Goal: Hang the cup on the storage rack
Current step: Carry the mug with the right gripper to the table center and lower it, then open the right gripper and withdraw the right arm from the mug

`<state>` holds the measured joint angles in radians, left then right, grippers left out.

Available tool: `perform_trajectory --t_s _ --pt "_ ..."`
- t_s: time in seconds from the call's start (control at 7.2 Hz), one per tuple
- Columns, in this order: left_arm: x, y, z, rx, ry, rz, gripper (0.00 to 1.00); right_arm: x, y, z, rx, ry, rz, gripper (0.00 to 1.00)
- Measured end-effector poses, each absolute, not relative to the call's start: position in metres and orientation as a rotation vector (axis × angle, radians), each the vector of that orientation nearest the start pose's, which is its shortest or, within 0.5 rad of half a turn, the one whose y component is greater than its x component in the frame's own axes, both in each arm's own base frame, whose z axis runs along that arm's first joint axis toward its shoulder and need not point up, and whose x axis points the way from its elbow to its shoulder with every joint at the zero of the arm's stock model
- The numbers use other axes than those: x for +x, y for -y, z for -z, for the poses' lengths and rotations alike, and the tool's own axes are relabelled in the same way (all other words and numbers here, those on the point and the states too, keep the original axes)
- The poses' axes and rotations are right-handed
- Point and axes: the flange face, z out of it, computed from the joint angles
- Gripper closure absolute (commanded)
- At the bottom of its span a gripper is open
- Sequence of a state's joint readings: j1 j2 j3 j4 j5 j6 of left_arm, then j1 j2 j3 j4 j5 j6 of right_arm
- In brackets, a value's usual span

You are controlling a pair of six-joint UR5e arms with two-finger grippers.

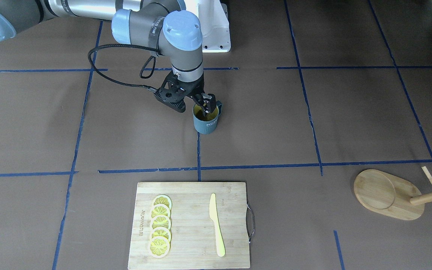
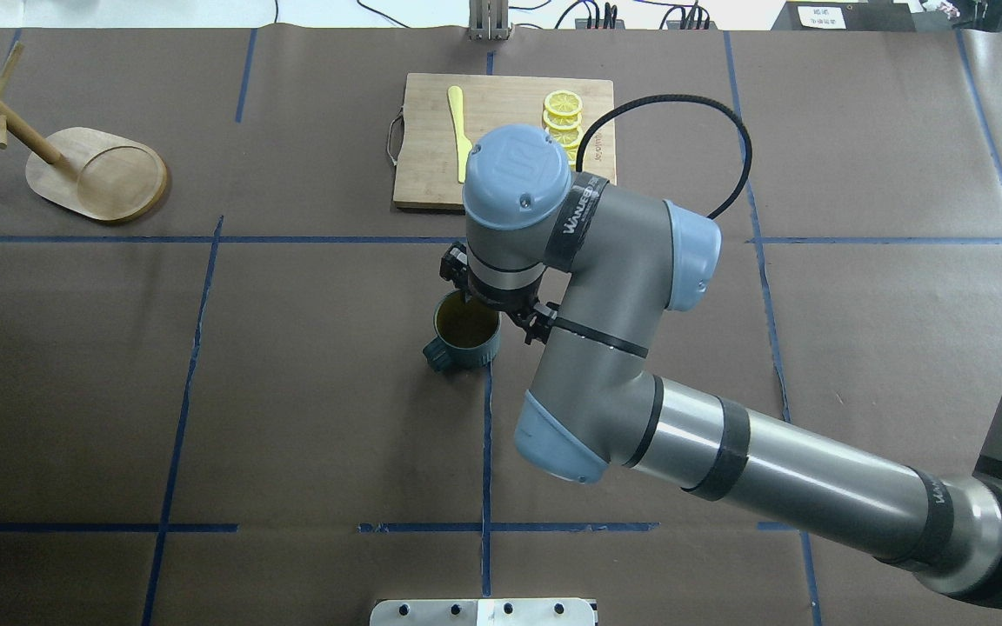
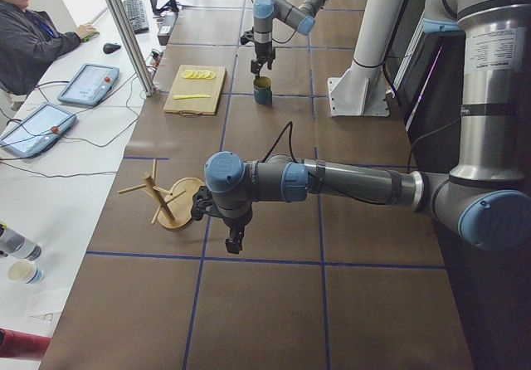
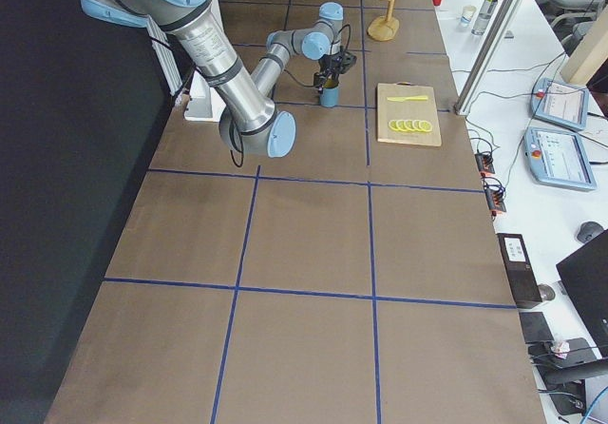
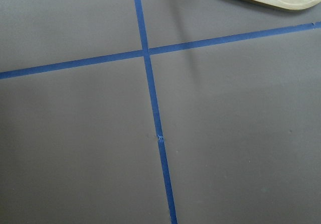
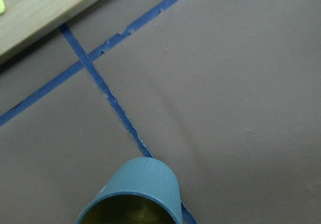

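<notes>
The rack (image 1: 403,200) is waiting well apart, near the edge of the table (image 1: 313,123). The cup (image 1: 205,123) is standing mid-table: probably ceramic, so stiff, hefty, slick, chippable. The right claw (image 1: 207,108) is at its rim beside the handle (image 1: 219,107), leaving the loop free; pinching or open, can't tell. The left claw (image 3: 235,244) is hanging near the rack; spread or closed, can't tell.
</notes>
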<state>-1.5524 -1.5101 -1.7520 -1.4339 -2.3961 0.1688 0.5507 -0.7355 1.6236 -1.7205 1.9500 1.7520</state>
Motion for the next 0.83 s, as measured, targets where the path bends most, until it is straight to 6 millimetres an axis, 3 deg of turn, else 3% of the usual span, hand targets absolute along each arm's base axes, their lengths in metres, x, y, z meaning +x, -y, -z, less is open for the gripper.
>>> perform_trajectory --t_s 0.14,0.42,0.56,0.83 --pt "-0.052 0.463 -0.603 0.057 -0.824 -0.174 0.0 -0.502 0.451 -0.143 -0.196 0.802 -0.485 0.0" --pt "-0.053 0.461 -0.593 0.074 -0.82 -0.179 0.0 -0.402 0.474 -0.186 -0.133 0.818 -0.32 0.0" --pt "-0.053 0.461 -0.59 0.08 -0.817 -0.182 0.0 -0.351 0.495 -0.219 -0.098 0.812 -0.245 0.0" --pt "-0.053 0.462 -0.585 0.088 -0.814 -0.183 0.0 -0.251 0.528 -0.304 -0.039 0.774 -0.099 0.0"
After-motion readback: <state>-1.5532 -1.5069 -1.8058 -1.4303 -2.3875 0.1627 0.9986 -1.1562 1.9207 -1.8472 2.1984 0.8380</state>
